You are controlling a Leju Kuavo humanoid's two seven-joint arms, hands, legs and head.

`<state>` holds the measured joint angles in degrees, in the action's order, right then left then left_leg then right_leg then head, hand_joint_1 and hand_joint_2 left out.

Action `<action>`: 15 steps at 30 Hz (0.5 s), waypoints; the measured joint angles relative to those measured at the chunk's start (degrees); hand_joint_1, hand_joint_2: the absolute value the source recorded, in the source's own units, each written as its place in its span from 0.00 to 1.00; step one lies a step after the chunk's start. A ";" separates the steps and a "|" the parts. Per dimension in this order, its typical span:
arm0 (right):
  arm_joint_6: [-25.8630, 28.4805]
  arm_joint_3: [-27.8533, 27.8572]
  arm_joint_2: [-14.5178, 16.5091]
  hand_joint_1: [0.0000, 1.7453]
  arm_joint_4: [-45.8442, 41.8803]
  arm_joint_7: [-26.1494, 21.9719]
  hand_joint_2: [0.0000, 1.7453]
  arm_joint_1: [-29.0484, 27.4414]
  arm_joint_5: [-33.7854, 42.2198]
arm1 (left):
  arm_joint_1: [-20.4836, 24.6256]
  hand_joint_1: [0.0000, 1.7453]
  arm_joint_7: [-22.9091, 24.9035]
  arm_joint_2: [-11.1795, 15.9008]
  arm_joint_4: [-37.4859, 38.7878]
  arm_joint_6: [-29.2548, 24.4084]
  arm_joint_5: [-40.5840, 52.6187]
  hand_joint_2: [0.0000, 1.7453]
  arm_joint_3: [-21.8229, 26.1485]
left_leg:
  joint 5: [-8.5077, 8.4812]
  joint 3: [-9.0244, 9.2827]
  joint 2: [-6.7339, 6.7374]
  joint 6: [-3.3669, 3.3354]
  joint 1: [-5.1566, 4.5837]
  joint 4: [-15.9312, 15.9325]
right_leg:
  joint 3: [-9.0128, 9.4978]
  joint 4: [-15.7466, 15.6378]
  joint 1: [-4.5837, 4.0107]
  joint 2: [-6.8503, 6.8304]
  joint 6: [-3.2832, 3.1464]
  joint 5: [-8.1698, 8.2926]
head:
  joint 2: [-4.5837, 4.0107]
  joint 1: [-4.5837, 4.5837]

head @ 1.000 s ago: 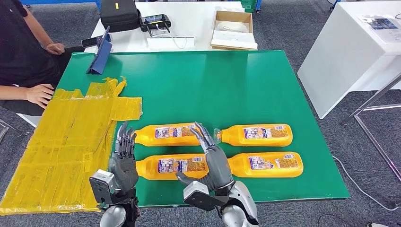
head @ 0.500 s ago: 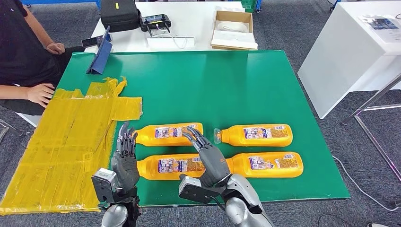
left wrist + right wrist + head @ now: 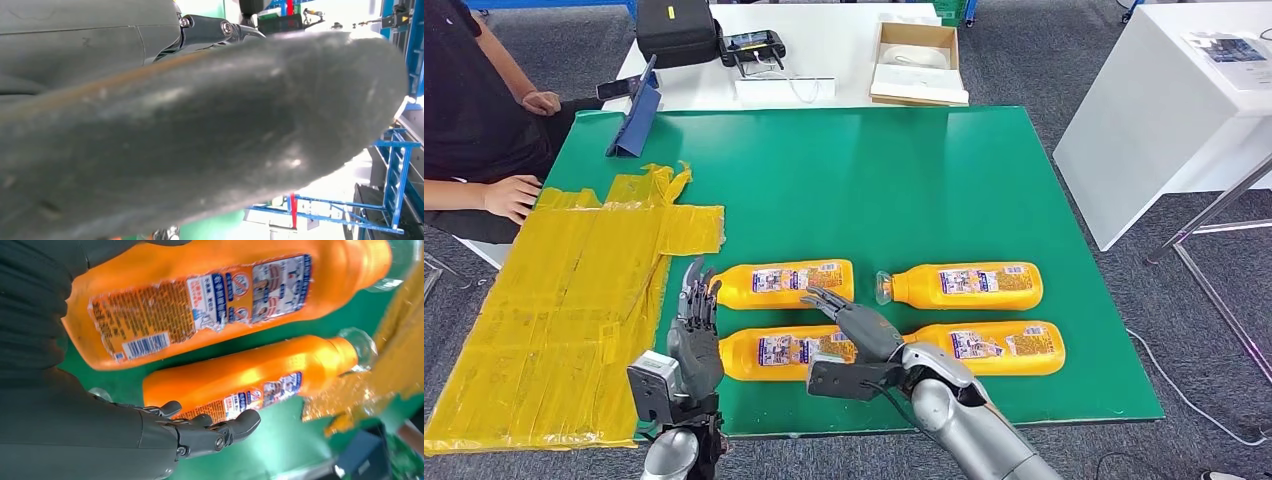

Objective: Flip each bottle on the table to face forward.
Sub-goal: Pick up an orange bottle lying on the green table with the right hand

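Right robot hand (image 3: 856,325) released, fingers spread over near-left bottle (image 3: 774,352); left robot hand (image 3: 692,335) released beside its cap; grip body squarely, roll label-side down

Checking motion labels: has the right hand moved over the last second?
Yes. The right hand swung left and lowered over the near-left bottle; the bottles stayed put.

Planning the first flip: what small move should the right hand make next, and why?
Probably lower the right hand onto the near-left bottle and close around it. The hand hovers open over that bottle, holding nothing, and the bottle lies with its barcode label up.
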<state>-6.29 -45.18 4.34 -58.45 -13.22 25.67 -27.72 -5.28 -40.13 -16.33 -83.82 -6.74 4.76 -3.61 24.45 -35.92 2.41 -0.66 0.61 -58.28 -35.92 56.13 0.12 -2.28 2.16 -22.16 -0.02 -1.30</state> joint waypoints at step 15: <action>-5.68 -11.45 0.92 0.00 6.56 4.06 1.00 10.81 5.28 | 0.27 0.00 0.00 0.00 0.37 1.11 -0.62 0.00 0.38 | -0.03 0.00 0.00 0.00 0.01 0.00 | 0.00 0.02 -0.01 -0.01 0.00 0.00 | 0.00 0.00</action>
<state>-11.97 -56.63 5.26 -51.89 -9.16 36.48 -22.44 -5.01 -40.13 -16.33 -83.45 -5.62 4.14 -3.23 24.42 -35.92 2.41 -0.67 0.62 -58.28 -35.92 56.15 0.11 -2.29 2.17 -22.15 -0.02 -1.30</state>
